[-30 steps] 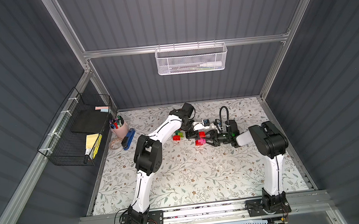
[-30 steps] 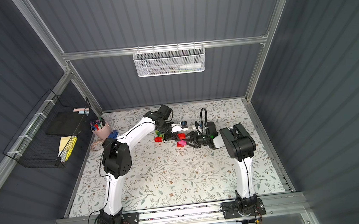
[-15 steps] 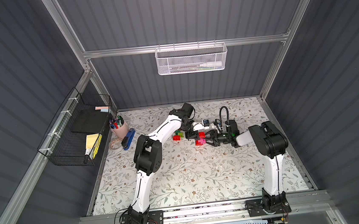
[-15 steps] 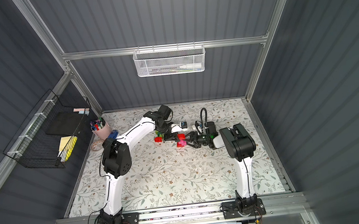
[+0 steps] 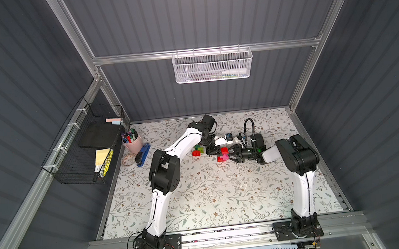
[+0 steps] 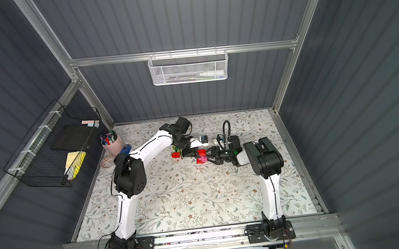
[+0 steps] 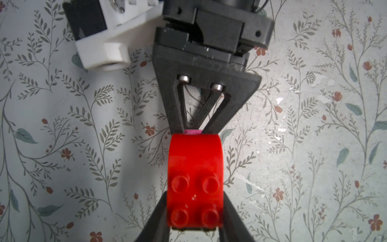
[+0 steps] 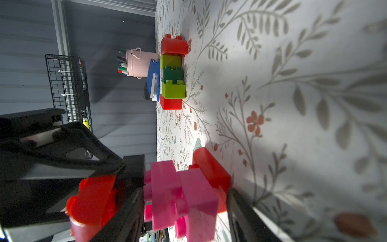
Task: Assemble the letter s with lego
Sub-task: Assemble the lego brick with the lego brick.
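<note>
Alignment matters most: square the red brick [image 7: 194, 163] to the pink-and-red cluster [image 8: 188, 194] before pressing, with both arms bracing. The left gripper [image 7: 194, 211] pinches the red brick at the frame's bottom. The right gripper [image 7: 192, 131] clamps the cluster at mid-frame. Spare bricks [image 5: 197, 150] lie just left.

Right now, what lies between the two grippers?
A red brick, gripped by the left gripper, fills the stretch up to the right gripper, which clamps a pink stack. The left wrist view shows no bare gap.

Pink pen cup [image 5: 134, 145], blue stapler [image 5: 144, 152]
</note>
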You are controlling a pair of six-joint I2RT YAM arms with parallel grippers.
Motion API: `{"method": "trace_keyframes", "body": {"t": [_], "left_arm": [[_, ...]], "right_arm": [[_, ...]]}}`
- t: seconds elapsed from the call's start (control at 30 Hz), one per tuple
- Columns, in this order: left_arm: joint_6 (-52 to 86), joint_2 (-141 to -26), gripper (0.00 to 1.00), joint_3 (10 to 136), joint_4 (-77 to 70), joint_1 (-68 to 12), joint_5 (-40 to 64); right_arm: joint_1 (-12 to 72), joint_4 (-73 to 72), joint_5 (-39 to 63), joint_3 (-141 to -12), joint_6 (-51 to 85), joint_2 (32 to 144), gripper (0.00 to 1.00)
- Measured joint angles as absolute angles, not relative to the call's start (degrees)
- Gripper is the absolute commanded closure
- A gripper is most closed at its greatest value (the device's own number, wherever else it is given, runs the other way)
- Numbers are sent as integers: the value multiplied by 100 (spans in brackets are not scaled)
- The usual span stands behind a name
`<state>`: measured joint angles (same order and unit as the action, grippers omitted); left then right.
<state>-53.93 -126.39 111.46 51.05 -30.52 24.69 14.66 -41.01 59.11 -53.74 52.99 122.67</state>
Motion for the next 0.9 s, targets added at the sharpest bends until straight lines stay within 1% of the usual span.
{"method": "trace_keyframes", "body": {"t": [0.9], "left_arm": [[-5535, -12589, 71, 10868, 4797, -3026, 2576]], "right_arm": [[1468, -4372, 5983, -5332, 5369, 12344, 39]]}}
